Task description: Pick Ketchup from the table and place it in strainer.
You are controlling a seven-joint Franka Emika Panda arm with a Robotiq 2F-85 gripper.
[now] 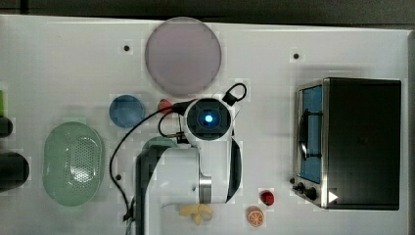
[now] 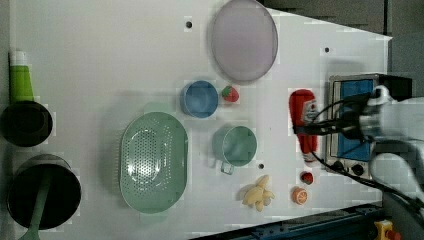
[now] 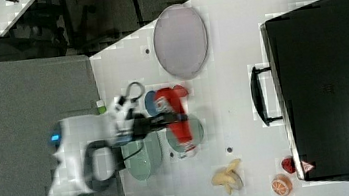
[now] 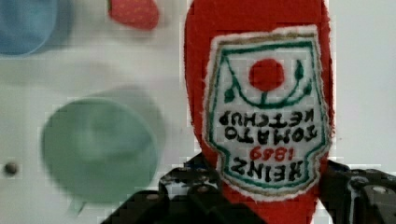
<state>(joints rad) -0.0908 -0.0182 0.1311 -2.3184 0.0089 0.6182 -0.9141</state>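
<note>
The ketchup (image 4: 261, 112) is a red plush bottle with a white tomato-ketchup label. My gripper (image 4: 271, 196) is shut on it, with a black finger on each side of its lower body. In the left view the ketchup (image 2: 303, 112) hangs lengthwise in the gripper (image 2: 302, 129), left of the toaster oven. In the right view the ketchup (image 3: 178, 120) is held up over the green cup and the blue bowl. The strainer (image 1: 73, 164), a pale mint-green oval basket with holes, lies at the top view's left. The arm partly covers the strainer (image 3: 145, 158) in the right view.
A blue bowl (image 1: 126, 110), a strawberry (image 1: 165, 105) and a green cup (image 2: 235, 145) lie between the ketchup and the strainer. A purple plate (image 1: 183, 55) is at the back. A toaster oven (image 1: 347, 142) stands on the top view's right, near a banana (image 1: 196, 213), an orange slice (image 1: 255, 216) and a dark-red ball (image 1: 266, 197).
</note>
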